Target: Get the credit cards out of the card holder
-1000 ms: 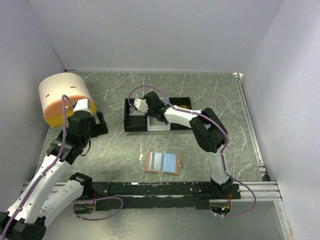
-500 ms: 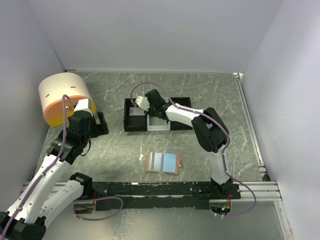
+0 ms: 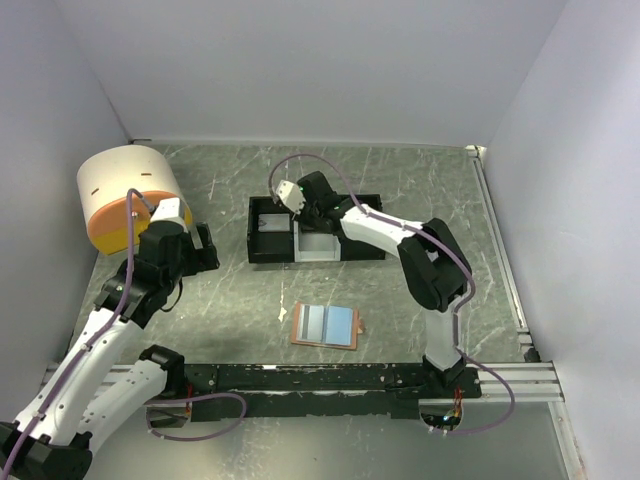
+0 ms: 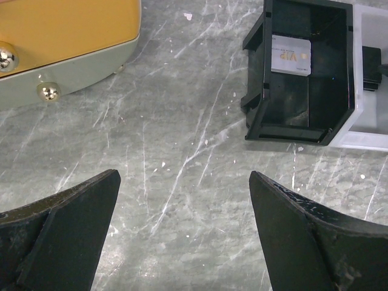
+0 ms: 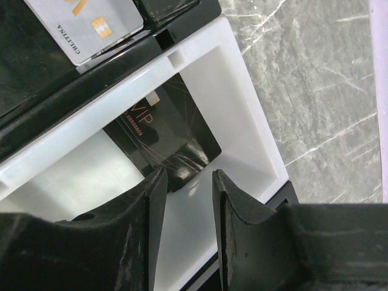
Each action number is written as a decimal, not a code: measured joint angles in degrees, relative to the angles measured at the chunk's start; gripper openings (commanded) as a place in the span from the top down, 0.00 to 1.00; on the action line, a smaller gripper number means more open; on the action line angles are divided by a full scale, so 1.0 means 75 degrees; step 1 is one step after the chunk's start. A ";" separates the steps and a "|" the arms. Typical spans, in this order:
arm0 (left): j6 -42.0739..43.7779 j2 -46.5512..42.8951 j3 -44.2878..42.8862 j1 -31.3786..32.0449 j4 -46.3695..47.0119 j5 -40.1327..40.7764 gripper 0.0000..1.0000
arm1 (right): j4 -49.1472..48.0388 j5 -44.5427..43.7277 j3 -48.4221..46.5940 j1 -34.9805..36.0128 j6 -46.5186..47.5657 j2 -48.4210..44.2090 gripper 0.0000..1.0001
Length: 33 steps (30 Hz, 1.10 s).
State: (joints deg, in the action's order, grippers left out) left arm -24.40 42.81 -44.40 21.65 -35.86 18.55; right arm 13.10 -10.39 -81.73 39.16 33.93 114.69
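The salmon-orange card holder (image 3: 325, 325) lies open on the table in front of the arms, with its light blue lining up. My right gripper (image 3: 308, 212) hovers over the black-and-white tray (image 3: 262, 255). In the right wrist view its jaws (image 5: 189, 182) stand a little apart and hold nothing. Below them a black card (image 5: 163, 142) lies in the white compartment. A silver card (image 5: 85, 21) lies in the left black compartment; it also shows in the left wrist view (image 4: 291, 54). My left gripper (image 4: 183, 176) is wide open and empty over bare table, left of the tray.
A large cream and orange cylinder (image 3: 125, 195) stands at the far left, close behind my left gripper; it also shows in the left wrist view (image 4: 60, 42). White walls close the table on three sides. A black rail (image 3: 330, 378) runs along the near edge.
My right gripper has risen a little and turned slightly, staying over the tray's white compartment. The left arm has hardly moved.
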 measured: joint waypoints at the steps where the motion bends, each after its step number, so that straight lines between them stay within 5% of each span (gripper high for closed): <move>1: 0.0000 0.0012 0.0000 0.0000 0.0000 -0.0023 0.00 | -0.0029 0.0035 0.0041 -0.0003 -0.0055 -0.0076 0.64; 13: 0.0006 0.0082 0.0000 0.0000 0.0003 -0.0105 0.00 | -0.1647 0.0679 0.1588 -0.0012 -0.1903 -0.2372 0.60; 20: 0.0006 0.0207 0.0000 -0.0003 0.0003 -0.0105 0.00 | -0.3346 0.0793 0.3593 -0.0015 -0.3867 -0.4861 0.44; 33: 0.0026 0.0187 0.0000 -0.0009 0.0006 -0.0242 0.00 | -0.2393 0.2410 0.5697 -0.0012 -0.7997 -0.6537 0.46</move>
State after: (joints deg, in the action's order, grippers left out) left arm -24.21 44.21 -44.40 21.58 -35.81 16.73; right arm -4.84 7.68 -39.00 39.07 -26.04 65.67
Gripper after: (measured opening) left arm 0.998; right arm 0.546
